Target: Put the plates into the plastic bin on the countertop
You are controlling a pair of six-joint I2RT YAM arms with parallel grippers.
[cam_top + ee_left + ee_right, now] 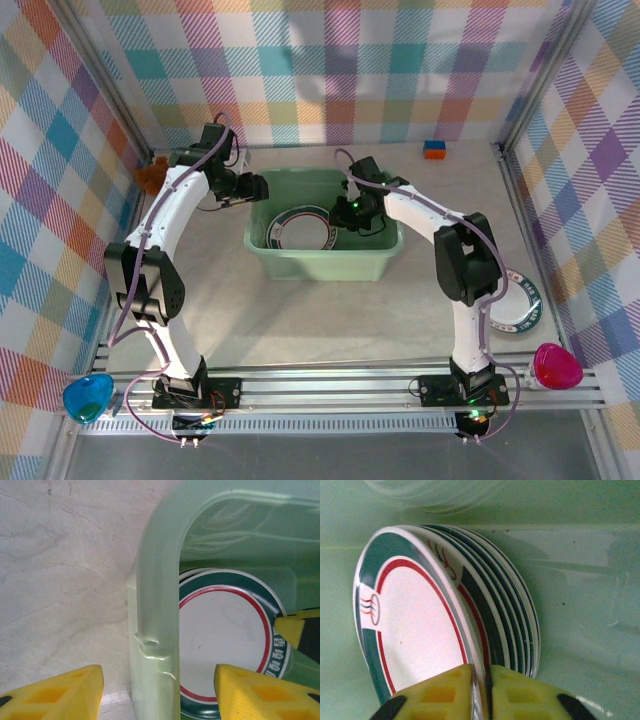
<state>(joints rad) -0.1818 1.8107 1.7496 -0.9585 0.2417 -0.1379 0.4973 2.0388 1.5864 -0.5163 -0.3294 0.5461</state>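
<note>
Straddling the plastic bin rim, left end effector faces stacked plates.

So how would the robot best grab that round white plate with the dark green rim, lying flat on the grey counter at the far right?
Probably by the rim. The white green-rimmed plate lies flat on the grey countertop, so only its thin edge offers a pinch. Come in low at its uncovered right edge, since the right arm hides its left part.
</note>
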